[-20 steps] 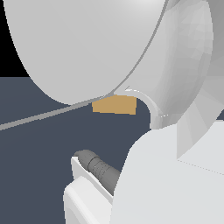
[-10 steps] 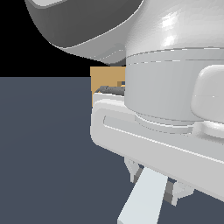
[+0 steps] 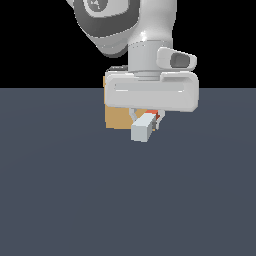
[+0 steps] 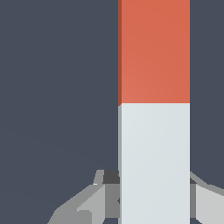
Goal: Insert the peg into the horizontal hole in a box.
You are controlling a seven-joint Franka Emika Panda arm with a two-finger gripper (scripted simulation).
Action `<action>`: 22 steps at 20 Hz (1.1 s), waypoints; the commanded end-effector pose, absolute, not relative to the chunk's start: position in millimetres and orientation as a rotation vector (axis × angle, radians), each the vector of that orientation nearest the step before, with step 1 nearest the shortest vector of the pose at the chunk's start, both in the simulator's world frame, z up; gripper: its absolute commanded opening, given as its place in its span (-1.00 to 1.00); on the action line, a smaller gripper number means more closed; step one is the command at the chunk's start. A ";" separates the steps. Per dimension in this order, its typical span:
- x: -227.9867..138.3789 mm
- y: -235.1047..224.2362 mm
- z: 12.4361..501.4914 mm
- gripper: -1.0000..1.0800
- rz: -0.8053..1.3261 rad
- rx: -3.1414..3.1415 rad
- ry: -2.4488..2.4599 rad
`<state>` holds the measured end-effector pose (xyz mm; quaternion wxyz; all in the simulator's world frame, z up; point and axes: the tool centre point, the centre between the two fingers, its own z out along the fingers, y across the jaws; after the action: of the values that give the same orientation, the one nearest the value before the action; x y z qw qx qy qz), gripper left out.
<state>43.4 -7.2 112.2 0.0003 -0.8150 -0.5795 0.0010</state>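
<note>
1. The claw (image 3: 145, 120) is clamped on the peg (image 3: 143, 126), at its pale half.
2. The peg is above the table (image 3: 65, 190), in front of the box (image 3: 116, 119).
3. No readable writing is visible anywhere.

White rounded arm casing (image 3: 145, 30), dark grey joint bands, grey fingers (image 4: 87, 203)

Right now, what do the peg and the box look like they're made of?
It's a render, so only a guess. The peg looks like smooth matte plastic or painted bar: flat orange-red and grey-white halves, sharp edges, no grain. The box looks like plain matte tan wood or cardboard: uniform colour, no gloss or texture visible.
</note>
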 end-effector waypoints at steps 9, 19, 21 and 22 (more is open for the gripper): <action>14.4 93.6 147.7 -1.00 0.001 -2.414 -2.013; 14.3 95.7 148.5 -1.00 0.000 -2.411 -2.014; 13.5 95.3 147.1 -1.00 0.004 -2.410 -2.013; 14.3 95.5 148.3 -1.00 0.000 -2.411 -2.014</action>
<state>13.3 95.3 146.6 0.0009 -0.7675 -0.6410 0.0017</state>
